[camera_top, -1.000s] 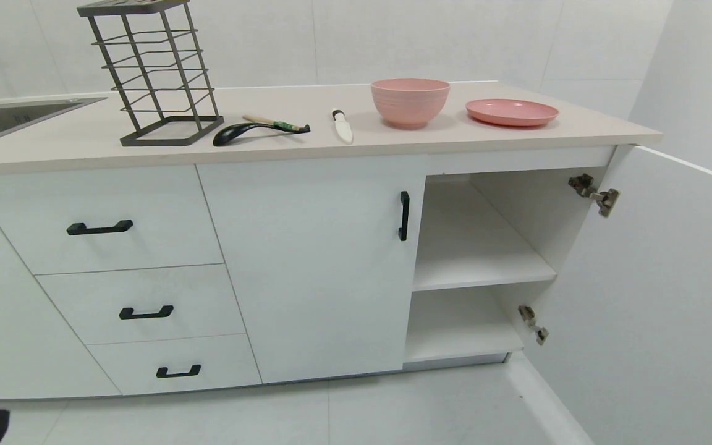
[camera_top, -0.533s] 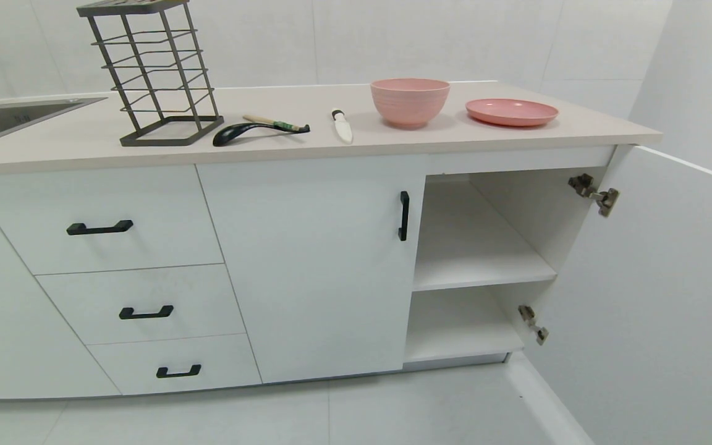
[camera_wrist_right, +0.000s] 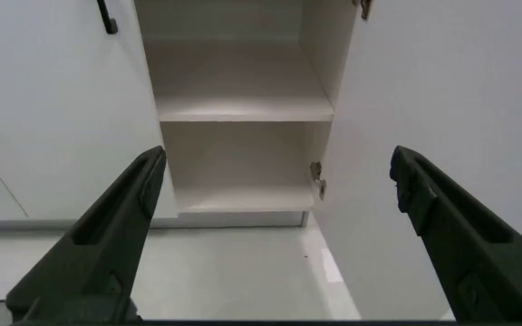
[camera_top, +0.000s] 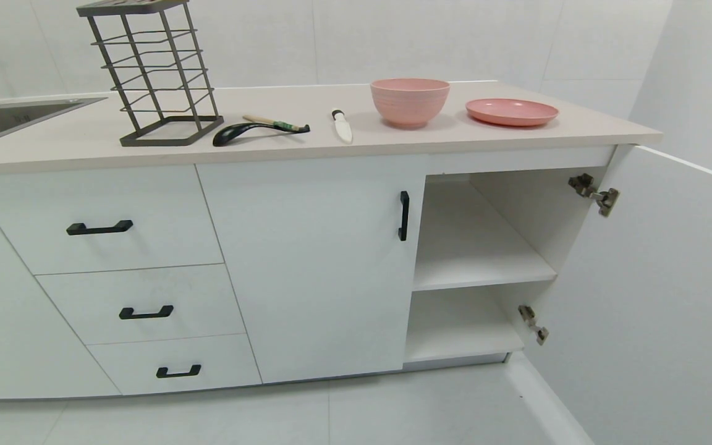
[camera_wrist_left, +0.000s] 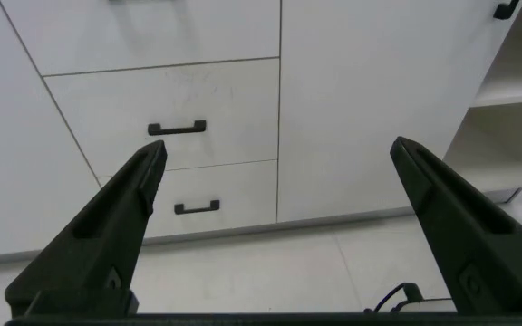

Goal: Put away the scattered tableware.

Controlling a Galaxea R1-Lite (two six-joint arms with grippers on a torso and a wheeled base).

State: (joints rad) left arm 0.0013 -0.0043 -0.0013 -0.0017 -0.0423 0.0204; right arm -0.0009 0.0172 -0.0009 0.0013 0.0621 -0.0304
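The left arm has drawn back since a second ago, when its dark tip poked into the lower left corner of the head view; the tableware lies as it did.

The left gripper (camera_wrist_left: pixel 278 148) hangs low with its jaws spread wide and nothing between them. Straight ahead of it are the white drawers: the middle drawer handle (camera_wrist_left: pixel 177 128) and the bottom drawer handle (camera_wrist_left: pixel 197 207) show between its fingers. The right gripper (camera_wrist_right: pixel 277 154) is likewise wide open and empty. It faces the open cupboard (camera_wrist_right: pixel 243 195), whose shelf (camera_wrist_right: pixel 238 109) lies ahead of it, with the swung-out door (camera_wrist_right: pixel 442 91) off to its right.

All the tableware sits on the countertop (camera_top: pixel 53 142), well above and beyond both grippers. Over the cupboard that the right gripper faces stand the pink bowl (camera_top: pixel 410 101) and, just to its right, the pink plate (camera_top: pixel 512 112), apart from each other. Further toward the left gripper's side lie a white knife (camera_top: pixel 342 125), a black spoon (camera_top: pixel 238 131) and a wooden-handled utensil (camera_top: pixel 272 122) touching the spoon's handle. Just beside the spoon stands a dark wire rack (camera_top: pixel 155 74), above the drawers that the left gripper faces, with the sink (camera_top: pixel 4 117) farthest left.
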